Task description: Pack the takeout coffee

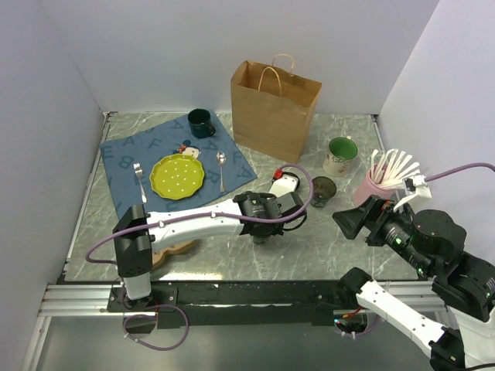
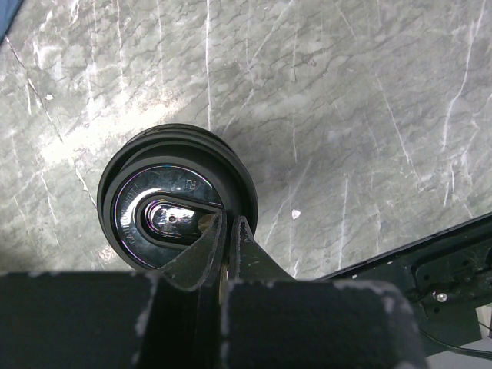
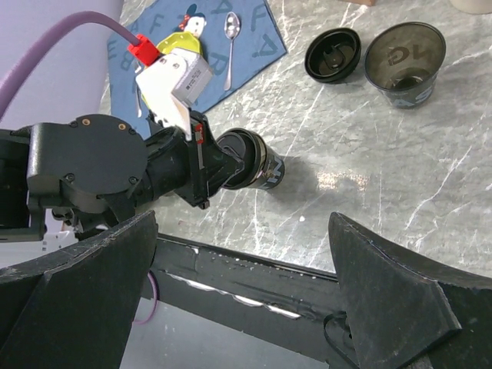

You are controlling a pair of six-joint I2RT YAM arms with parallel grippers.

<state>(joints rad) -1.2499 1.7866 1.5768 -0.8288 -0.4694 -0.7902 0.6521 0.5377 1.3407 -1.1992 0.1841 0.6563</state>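
- A blue placemat (image 1: 128, 158) lies at the left of the marble table (image 1: 325, 251). A green plate (image 1: 177, 175) sits on it between a fork (image 1: 140, 179) and a spoon (image 1: 221, 166).
- The left gripper (image 2: 228, 231) reaches across to mid-table. Its fingers are pinched almost together on the rim of a black lid, one over the lid's top and the other at its outer edge.
- That lid caps the takeout coffee (image 2: 165, 196), which stands on the marble near the table's near edge, right of the placemat.
- The brown paper bag (image 1: 274, 108) stands upright and open at the back, well apart from the coffee.
- A loose black lid (image 3: 332, 54) and an open dark cup (image 3: 403, 61) sit just beside each other, further right.
- The right gripper (image 3: 246, 292) hangs at the right with its jaws spread wide, holding nothing.
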